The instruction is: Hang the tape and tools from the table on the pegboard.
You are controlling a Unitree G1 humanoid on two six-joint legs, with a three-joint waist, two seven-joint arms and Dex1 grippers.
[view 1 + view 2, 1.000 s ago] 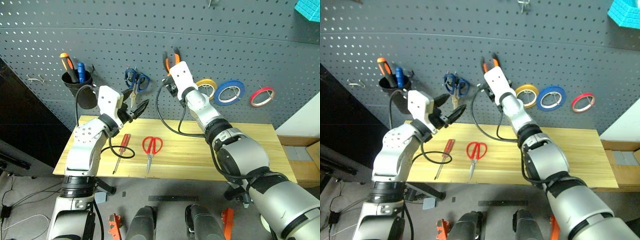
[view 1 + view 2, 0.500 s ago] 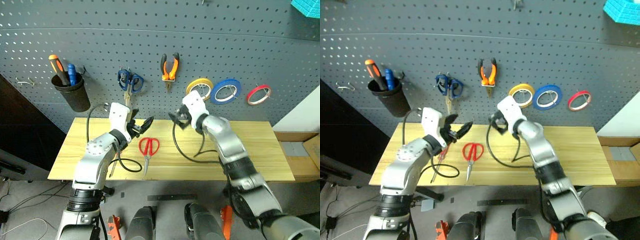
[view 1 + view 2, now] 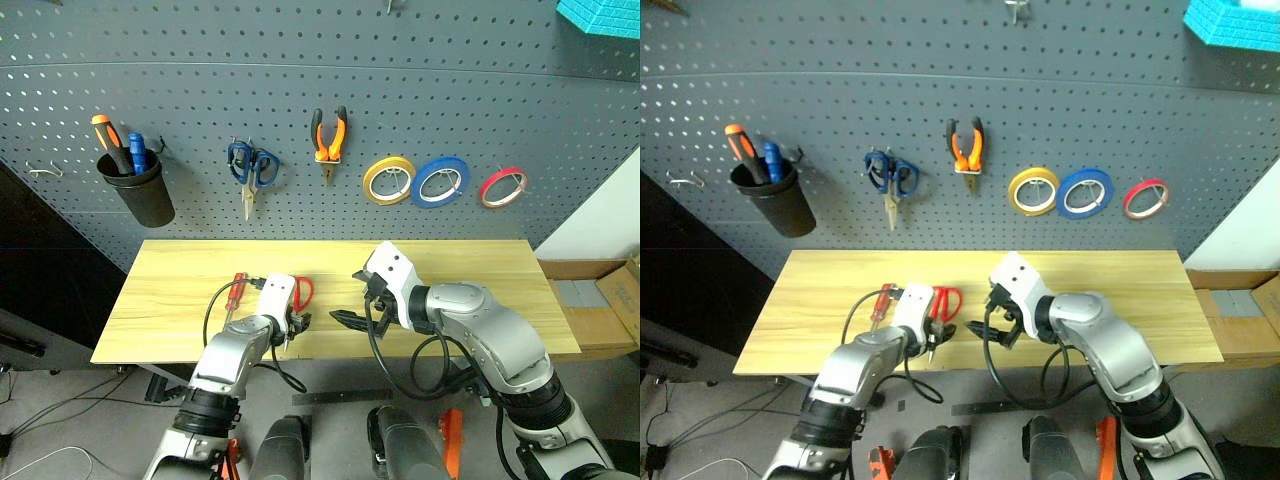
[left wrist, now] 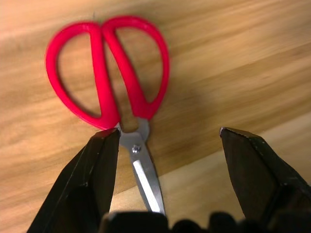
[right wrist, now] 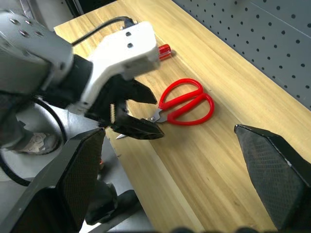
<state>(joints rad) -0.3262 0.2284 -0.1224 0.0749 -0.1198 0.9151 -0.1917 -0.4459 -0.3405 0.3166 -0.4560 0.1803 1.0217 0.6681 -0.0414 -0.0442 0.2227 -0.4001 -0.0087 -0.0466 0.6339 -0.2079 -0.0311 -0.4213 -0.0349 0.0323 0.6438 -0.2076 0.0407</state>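
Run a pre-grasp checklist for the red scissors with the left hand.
1. Left hand open: ok.
2. Red scissors lying flat on the table, blades between the left hand's fingers: ok.
3. Scissors free of any grip: ok.
4. Right hand open, off the scissors: ok.
5. Red screwdriver apart from the scissors: ok.
6. Free hook on the pegboard: cannot tell.

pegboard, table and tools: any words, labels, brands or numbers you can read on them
None can be read. The dark grey perforated pegboard, the light wooden table, the red-handled steel scissors and the yellow, blue and red tape rings show no legible print.
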